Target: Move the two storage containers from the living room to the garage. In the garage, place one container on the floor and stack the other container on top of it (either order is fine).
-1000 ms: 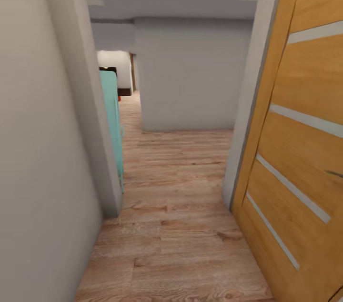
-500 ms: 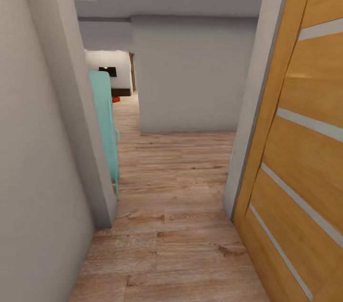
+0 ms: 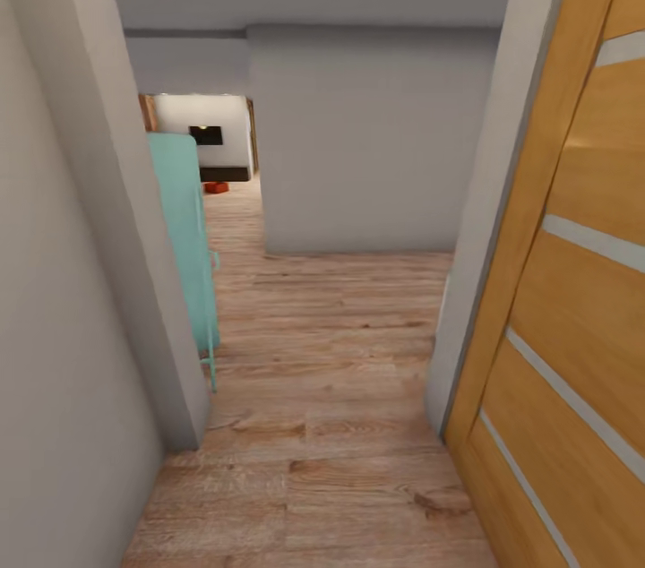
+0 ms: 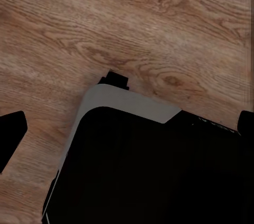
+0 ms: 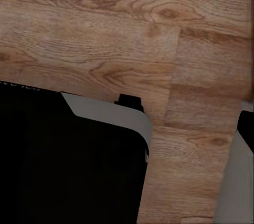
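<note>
Storage container [image 3: 215, 187]: small red-orange shape on the wood floor far down the passage at 11 o'clock in the head view, before a white wall with a dark rectangular opening [image 3: 206, 135]; too small to tell its form. It lay well apart from both arms.

Hallway: light wood plank floor [image 3: 331, 389], grained and knotted; plain matte grey walls [image 3: 367, 138]. Teal panel [image 3: 184, 245], smooth, stood on edge at 9 o'clock behind the grey wall corner. Slatted wooden door [image 3: 573, 299], honey-toned with pale horizontal strips, at 3 o'clock.

Left wrist view: black robot base with a grey rounded edge [image 4: 127, 102] over the planks; dark finger tips [image 4: 10, 131] at the frame edges. Right wrist view: the same black-and-grey body [image 5: 106, 113], and a grey wall strip [image 5: 238, 181].

Finger state of either gripper: could not be told.
</note>
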You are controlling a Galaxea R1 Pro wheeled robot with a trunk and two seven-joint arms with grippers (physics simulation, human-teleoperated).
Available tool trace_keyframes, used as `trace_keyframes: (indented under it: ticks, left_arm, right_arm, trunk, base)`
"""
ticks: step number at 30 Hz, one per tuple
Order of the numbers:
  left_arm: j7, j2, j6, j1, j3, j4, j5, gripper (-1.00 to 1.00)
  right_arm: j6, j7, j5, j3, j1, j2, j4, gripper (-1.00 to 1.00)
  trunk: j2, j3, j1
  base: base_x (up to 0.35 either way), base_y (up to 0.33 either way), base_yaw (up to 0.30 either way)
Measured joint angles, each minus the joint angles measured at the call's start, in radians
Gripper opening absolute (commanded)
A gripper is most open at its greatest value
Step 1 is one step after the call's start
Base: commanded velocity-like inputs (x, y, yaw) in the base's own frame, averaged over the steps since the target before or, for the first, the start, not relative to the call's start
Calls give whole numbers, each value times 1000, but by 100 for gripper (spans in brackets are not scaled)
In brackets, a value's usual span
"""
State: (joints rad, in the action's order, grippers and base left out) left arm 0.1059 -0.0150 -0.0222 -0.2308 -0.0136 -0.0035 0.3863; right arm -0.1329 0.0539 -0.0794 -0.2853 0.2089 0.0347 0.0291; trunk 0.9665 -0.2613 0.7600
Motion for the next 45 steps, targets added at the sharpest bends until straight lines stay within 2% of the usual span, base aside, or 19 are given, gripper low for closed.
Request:
trace_keyframes:
  ticks: [10,28,45]
  left_arm:
    - [0,0,0,0,0,0,0,100]
    - [0,-1,0,0,0,0,0,100]
    - [0,-1,2,0,0,0,-1,100]
  right_arm:
    - [-3,0,-1,0,0,0,0,100]
    - [-2,-1,-1,-1,0,-2,0,100]
    - [-6,-1,-1,2,0,0,0,100]
  trunk:
    - [0,0,0]
    - [0,0,0]
    - [0,0,0]
  base:
    - [322,-95,179]
    - [322,-90,5]
    - [324,-6,0]
